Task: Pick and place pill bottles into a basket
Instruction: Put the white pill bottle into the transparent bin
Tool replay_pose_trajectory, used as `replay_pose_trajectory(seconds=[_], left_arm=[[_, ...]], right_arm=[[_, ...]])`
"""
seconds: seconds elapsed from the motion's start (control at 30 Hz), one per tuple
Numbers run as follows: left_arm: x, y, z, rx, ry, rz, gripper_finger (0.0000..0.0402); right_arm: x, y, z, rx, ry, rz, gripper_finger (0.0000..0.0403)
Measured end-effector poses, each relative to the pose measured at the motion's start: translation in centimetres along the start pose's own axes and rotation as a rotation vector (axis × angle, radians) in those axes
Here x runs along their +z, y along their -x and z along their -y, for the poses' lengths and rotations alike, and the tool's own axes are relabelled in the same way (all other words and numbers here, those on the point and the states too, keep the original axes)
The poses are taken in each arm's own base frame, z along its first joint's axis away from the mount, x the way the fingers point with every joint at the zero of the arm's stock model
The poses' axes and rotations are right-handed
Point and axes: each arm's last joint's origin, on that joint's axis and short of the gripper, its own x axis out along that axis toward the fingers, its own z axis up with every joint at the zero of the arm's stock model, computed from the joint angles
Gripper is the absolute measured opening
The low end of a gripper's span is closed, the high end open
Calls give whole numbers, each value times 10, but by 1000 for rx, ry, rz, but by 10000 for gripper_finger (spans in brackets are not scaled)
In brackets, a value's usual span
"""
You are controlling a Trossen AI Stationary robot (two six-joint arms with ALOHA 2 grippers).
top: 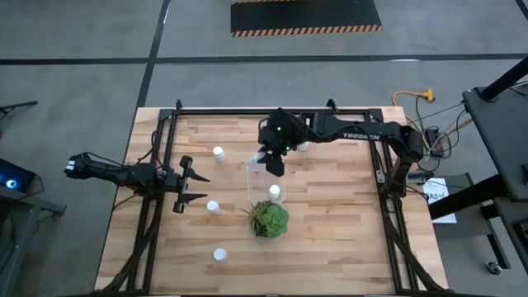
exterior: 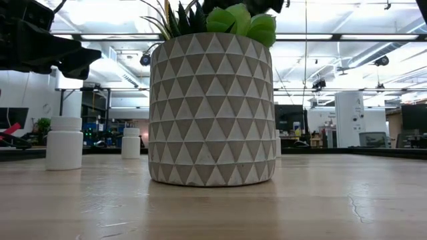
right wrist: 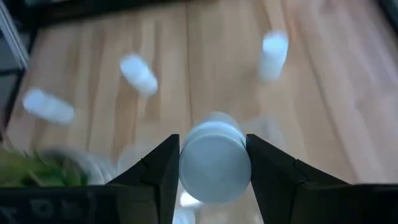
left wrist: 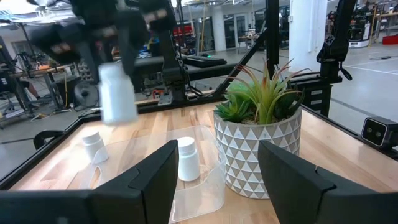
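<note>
At the left of the high view, the left gripper [top: 188, 179] hangs with fingers spread, empty, over open worktop [top: 330, 239]. Loose pill bottles stand at [top: 219, 153], [top: 213, 207] and [top: 219, 255]. At centre, the clear basket [top: 262, 177] is faint, one bottle [top: 275, 191] inside, the plant [top: 269, 219] touching it. Above it, the right gripper [right wrist: 213, 163] pinches a bottle [right wrist: 215, 163].

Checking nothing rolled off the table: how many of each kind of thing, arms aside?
Pill bottles: 6 (one held in the right gripper, one in the basket)
Basket: 1
Potted plant: 1
Total: 8
</note>
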Motion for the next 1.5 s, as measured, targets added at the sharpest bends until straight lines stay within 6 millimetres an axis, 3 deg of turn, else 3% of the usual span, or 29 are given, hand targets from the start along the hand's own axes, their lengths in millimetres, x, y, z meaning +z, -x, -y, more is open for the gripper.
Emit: replay_pose_trajectory(seconds=[0.13,0.6,0.8,1.3,1.5], left_arm=[[0,0,0,0,0,0,203],[0,0,0,0,0,0,203],[0,0,0,0,0,0,203],[0,0,0,-1,-1,-5,203],[-1,0,0,-1,-1,-6,203]], right_arm=[[-16,-6,2,-11,-20,-122,148],[-33,-14,-4,-68,40,-228,148],[-44,-32,-5,-66,50,-325,148],[-46,-65,-7,-47,103,-417,148],[-38,-76,-8,-38,138,-443,148]])
